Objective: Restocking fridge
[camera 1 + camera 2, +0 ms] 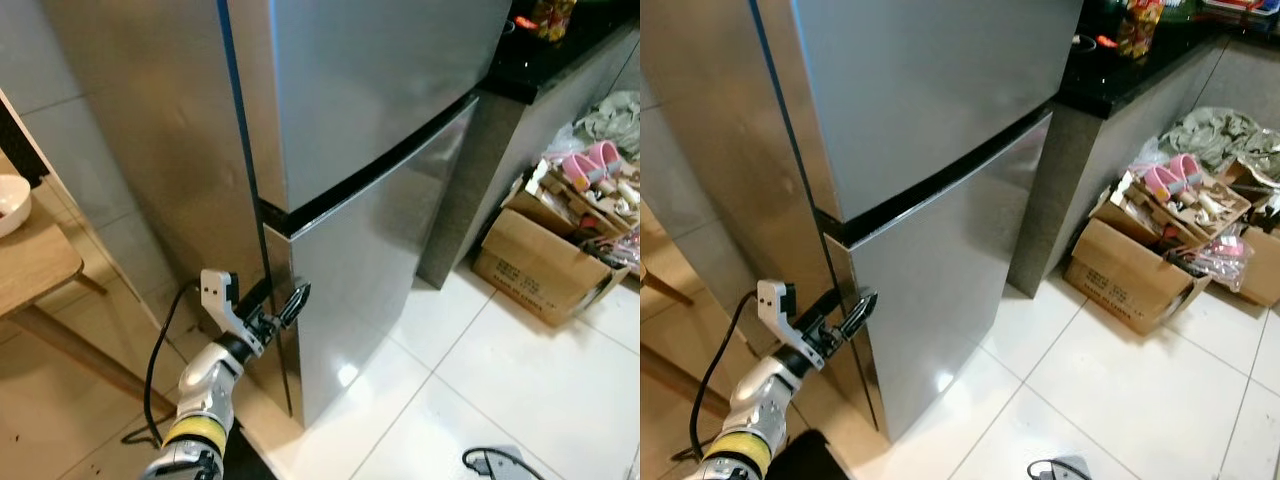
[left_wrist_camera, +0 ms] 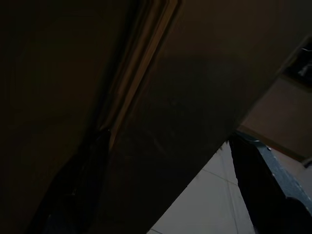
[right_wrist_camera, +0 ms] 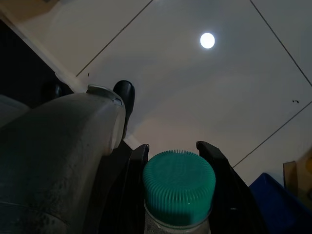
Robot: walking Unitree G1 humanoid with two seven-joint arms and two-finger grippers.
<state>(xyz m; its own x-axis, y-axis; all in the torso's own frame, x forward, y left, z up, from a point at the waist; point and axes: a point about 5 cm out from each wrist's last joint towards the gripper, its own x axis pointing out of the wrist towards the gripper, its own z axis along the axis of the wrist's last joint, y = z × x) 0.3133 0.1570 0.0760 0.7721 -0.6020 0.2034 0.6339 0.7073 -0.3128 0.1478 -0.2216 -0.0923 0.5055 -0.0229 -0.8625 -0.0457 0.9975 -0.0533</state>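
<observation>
Bottle, clear plastic with teal ribbed cap (image 3: 178, 187), clamped in my right pincer (image 3: 173, 151) above floor. Left pincer (image 1: 277, 303), parted, straddles the tall steel fridge's lower door edge (image 1: 290, 330); I risk slipping off that seam.

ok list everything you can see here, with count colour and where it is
fridge: one, silver, two doors shut, straight ahead
worktop: one, black, right of the fridge, with packets on it
cardboard boxes: at least two, brown, on the floor by the worktop, full of clutter
pink slippers: a pair, on top of the boxes
wooden table: one, light brown, far left
white bowl: one, on the table's edge
black cable: one, on the floor left of the fridge
bottle: one, green ribbed cap, between the right tool's fingers
left tool: one, black fingers open, at the left edge of the lower fridge door
right tool: one, black, shut on the bottle, above the white tiles
</observation>
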